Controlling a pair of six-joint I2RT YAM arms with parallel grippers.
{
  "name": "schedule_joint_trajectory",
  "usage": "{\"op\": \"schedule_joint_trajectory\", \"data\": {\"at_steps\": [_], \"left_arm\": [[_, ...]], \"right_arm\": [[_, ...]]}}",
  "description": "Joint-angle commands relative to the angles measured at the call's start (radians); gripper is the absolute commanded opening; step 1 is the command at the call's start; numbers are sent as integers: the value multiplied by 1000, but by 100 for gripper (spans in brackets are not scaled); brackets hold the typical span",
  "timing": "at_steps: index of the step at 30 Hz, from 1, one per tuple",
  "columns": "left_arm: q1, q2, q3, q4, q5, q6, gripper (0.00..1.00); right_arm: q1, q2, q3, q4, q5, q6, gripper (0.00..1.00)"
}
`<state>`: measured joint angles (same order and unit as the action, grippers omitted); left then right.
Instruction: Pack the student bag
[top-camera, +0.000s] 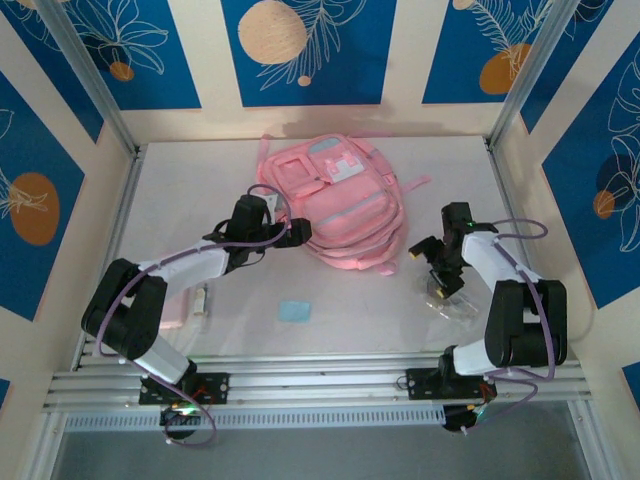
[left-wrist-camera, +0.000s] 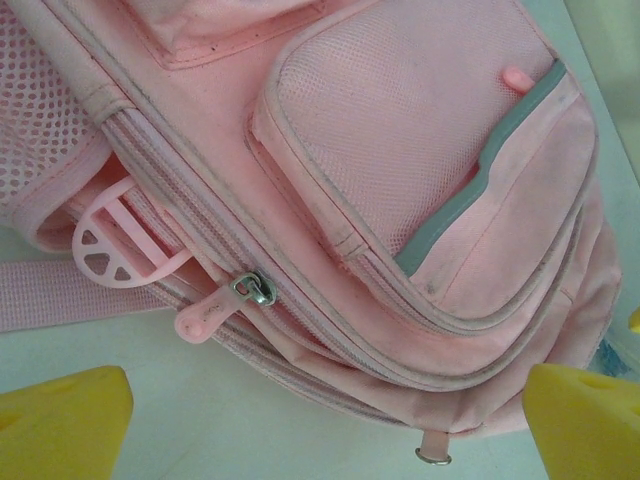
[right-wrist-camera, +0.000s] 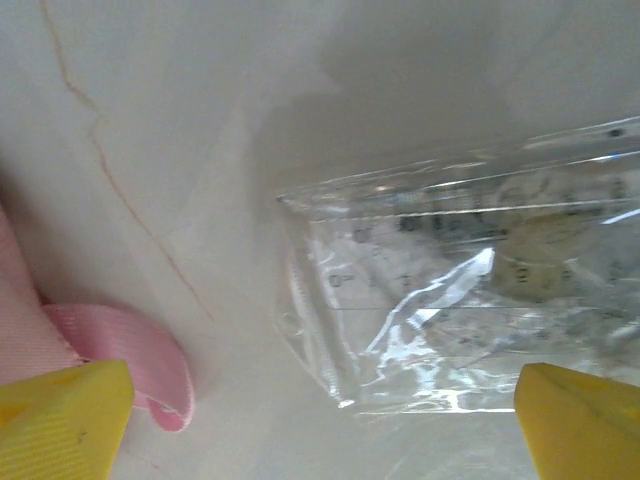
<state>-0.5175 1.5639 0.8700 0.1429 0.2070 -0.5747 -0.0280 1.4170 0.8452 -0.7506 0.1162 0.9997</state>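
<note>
Left gripper (left-wrist-camera: 320, 425), jaws apart, hung at bag (left-wrist-camera: 400, 130) zip pull (left-wrist-camera: 212, 312); right gripper (right-wrist-camera: 320, 420), also apart, over pouch (right-wrist-camera: 450, 300) at bag's 4 o'clock; unzipping likely next, pinching that pull.

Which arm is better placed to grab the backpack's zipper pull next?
Left, probably. The left gripper hangs open at the student bag, zipper pull just ahead. The right gripper is open over a clear plastic pouch beside the bag.

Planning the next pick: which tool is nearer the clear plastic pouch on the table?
Right. The right tool hangs open just above the clear plastic pouch. The left tool is well away, open at the zipper pull of the pink backpack.
</note>
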Motion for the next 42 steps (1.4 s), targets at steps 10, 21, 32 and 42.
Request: {"op": "schedule_joint_trajectory", "data": {"at_steps": [10,21,32,42], "left_arm": [[-6,-12,-9,41,43,-16,99],[-7,14,9,54,68,-28,98],[-7,1,18,43,75,-22,98],[-7,-18,-11,34,72,-27,98]], "right_arm": [[-196,-72,-139,-23,-29,-77,99],[-127,4,-136,65,-84,-194,100],[154,-27,14,-40,-71,-82,99],[138,70,129,-72,15,-616,98]]}}
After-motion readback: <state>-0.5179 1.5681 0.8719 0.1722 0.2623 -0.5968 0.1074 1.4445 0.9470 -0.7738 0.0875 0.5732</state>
